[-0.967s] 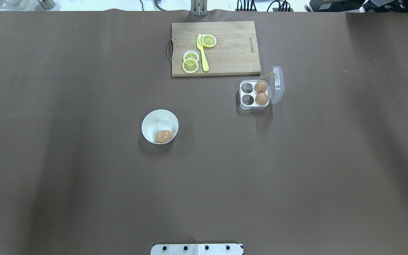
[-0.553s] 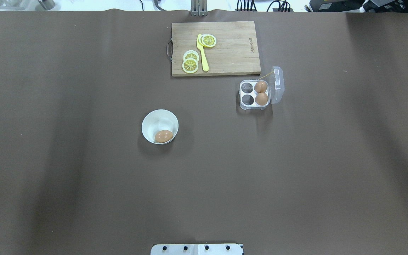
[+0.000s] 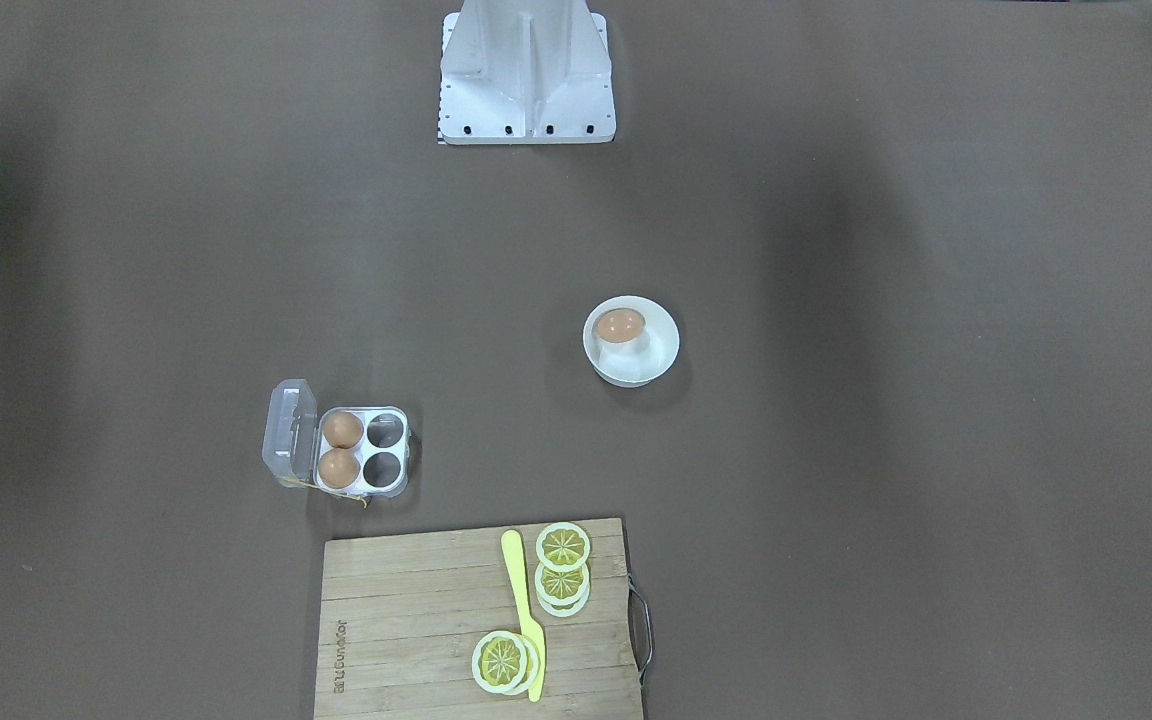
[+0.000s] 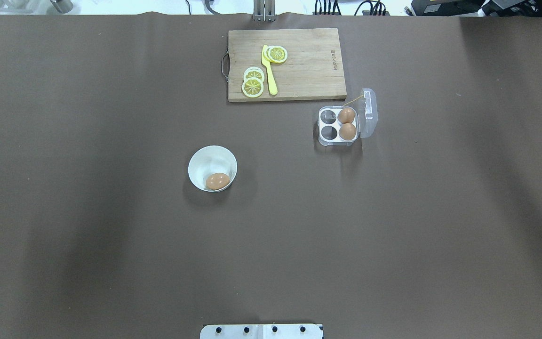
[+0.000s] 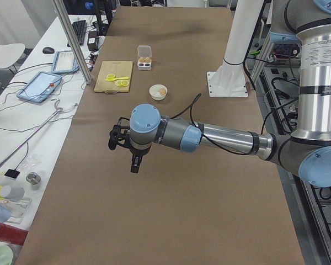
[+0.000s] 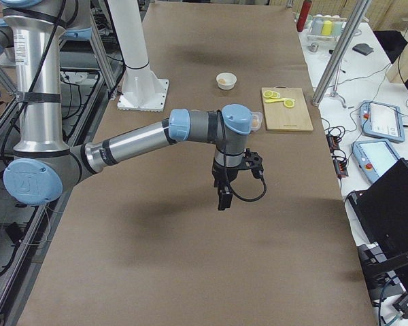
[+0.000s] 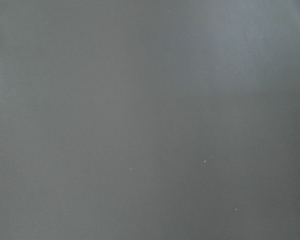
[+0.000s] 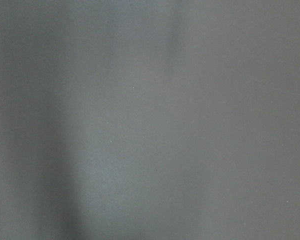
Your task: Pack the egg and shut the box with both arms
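One orange-brown egg lies in a white bowl left of the table's middle; it also shows in the front view. The clear egg box stands to the right with its lid open. Two eggs fill its right cells and the two left cells are empty. My left gripper hangs over bare cloth, far from bowl and box. My right gripper does the same at the other end. I cannot tell whether either is open or shut. Both wrist views show only brown cloth.
A wooden cutting board with lemon slices and a yellow knife lies behind the box, almost touching it. The white stand base sits at the robot's edge of the table. Brown cloth covers the table.
The egg, bowl, box and board have not moved. Soft shadows on the cloth have shifted slightly.
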You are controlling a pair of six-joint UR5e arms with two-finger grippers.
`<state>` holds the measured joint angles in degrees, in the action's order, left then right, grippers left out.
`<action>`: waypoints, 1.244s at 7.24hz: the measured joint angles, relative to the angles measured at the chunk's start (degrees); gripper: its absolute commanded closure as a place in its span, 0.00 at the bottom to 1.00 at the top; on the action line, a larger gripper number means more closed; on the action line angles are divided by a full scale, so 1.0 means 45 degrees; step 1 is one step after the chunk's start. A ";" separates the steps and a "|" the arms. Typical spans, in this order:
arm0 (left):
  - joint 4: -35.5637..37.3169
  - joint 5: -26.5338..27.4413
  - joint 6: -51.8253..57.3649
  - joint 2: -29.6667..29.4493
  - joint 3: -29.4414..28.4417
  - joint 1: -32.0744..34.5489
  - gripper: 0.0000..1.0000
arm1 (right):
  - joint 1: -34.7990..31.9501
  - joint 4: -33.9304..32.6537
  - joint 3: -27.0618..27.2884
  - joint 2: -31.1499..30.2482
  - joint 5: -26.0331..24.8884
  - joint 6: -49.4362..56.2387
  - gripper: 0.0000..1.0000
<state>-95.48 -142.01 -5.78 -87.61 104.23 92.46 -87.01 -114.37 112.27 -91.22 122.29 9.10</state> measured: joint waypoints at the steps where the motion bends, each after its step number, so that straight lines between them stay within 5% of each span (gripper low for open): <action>1: 0.0150 -0.0003 -0.0047 -0.0270 0.0096 -0.0314 0.02 | 0.0000 0.0004 -0.0010 0.0004 0.0003 0.0002 0.00; 9: 0.0481 0.0671 -0.3574 -0.4496 -0.0558 -0.4367 0.02 | 0.0000 -0.0014 -0.0049 0.0004 0.0040 -0.0010 0.00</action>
<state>-93.32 -138.99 -21.87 -107.84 101.71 72.81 -87.01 -114.43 112.05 -91.20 122.46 9.05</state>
